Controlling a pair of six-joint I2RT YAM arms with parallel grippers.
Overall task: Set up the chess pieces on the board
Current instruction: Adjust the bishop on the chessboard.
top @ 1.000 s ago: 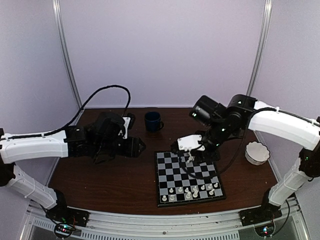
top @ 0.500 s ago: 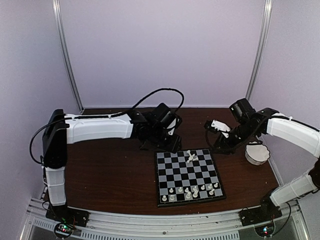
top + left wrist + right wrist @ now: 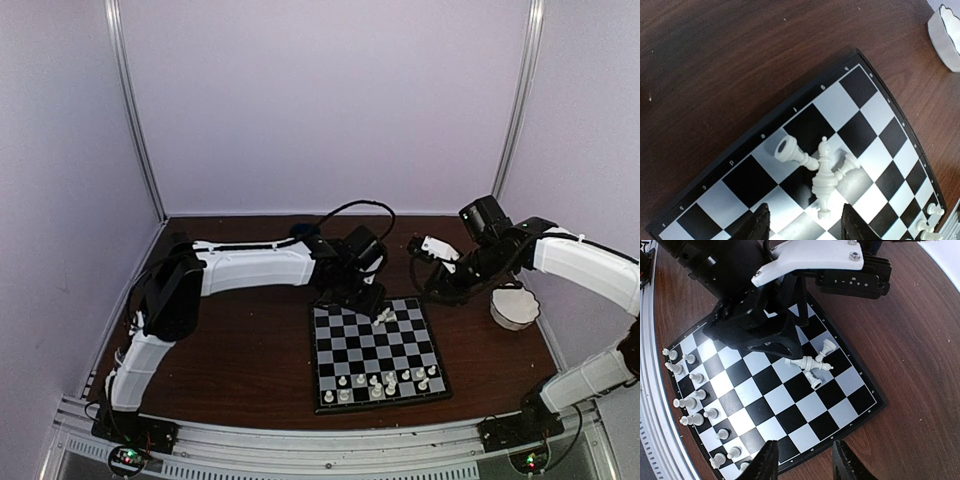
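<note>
The board (image 3: 345, 352) lies on the brown table in front of the arms. Three white chess pieces (image 3: 383, 316) lie toppled in a heap near its far edge. Several more pieces (image 3: 385, 380) stand on the two near rows. My left gripper (image 3: 366, 294) hovers at the board's far edge, just left of the heap. In the left wrist view it (image 3: 805, 227) is open and empty, with the heap (image 3: 822, 177) just ahead of its fingertips. My right gripper (image 3: 432, 288) hangs off the board's far right corner. In the right wrist view it (image 3: 805, 462) is open and empty above the board (image 3: 790, 405).
A white scalloped bowl (image 3: 514, 306) stands on the table right of the board and shows in the left wrist view (image 3: 946, 25). The left arm's black wrist (image 3: 755, 325) covers part of the board's left side in the right wrist view. Metal frame posts stand at the back corners.
My left arm swung from just left of the board to the board's far edge beside the heap. My right gripper left the board and drew back to the right, leaving the pieces lying there.
</note>
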